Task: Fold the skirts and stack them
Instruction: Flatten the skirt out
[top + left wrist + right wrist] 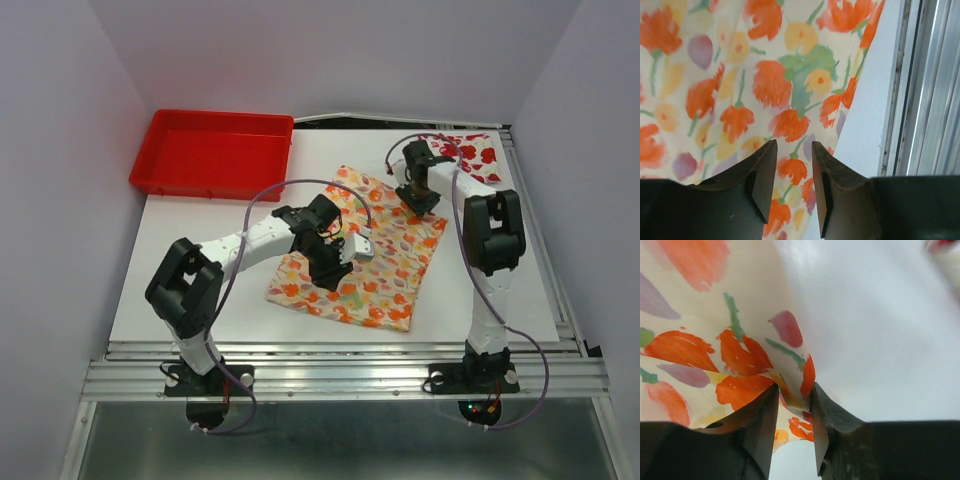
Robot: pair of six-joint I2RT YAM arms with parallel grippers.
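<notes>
Though the bench (200,290) carries both skirts, only the cream skirt (385,275), spread flat in the middle, is being worked; the white skirt (478,152) lies at the far right corner. I judge the cream skirt is still being straightened. The right gripper (794,389) sits at the cream skirt's far right corner, jaws open around the raised hem. The left gripper (792,146) hovers over the skirt's left half, jaws apart and holding nothing; it needs an edge next.
</notes>
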